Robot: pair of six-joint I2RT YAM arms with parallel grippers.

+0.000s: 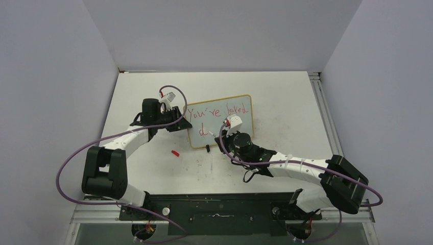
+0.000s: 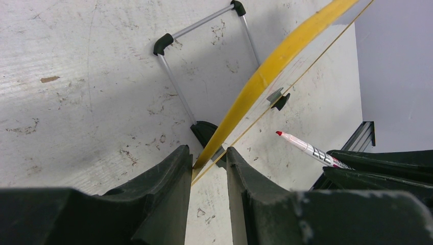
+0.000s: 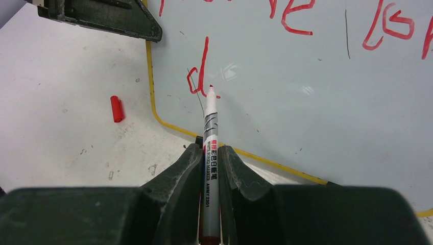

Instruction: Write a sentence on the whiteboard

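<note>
Top view: the whiteboard (image 1: pixel 219 124) stands tilted near the middle of the table (image 1: pixel 286 112). The sentence (image 1: pixel 217 109) on it is red, "You're loved" on the top line and a lone "d" under it at about 7 o'clock. The left gripper (image 1: pixel 181 120) is at the board's 9 o'clock edge. The right gripper (image 1: pixel 231 125) is over the board's 5 o'clock corner. A small red cap (image 1: pixel 175 152) lies on the table at 7 o'clock from the board, apart from it.

Left wrist view: left gripper (image 2: pixel 207 158) has its jaws narrow, pinching the board's yellowish frame (image 2: pixel 265 71) edge-on. The wire stand (image 2: pixel 176 92) runs off toward 11 o'clock. The marker (image 2: pixel 306 147) pokes in from 4 o'clock, red tip up.

Right wrist view: right gripper (image 3: pixel 209 153) is clamped tight on the marker (image 3: pixel 210 132), which points to 12 o'clock, tip at the board (image 3: pixel 306 102) just right of the "d" (image 3: pixel 199 71). The cap (image 3: pixel 117 108) sits at 9 o'clock, the other gripper (image 3: pixel 112 18) at 11.
</note>
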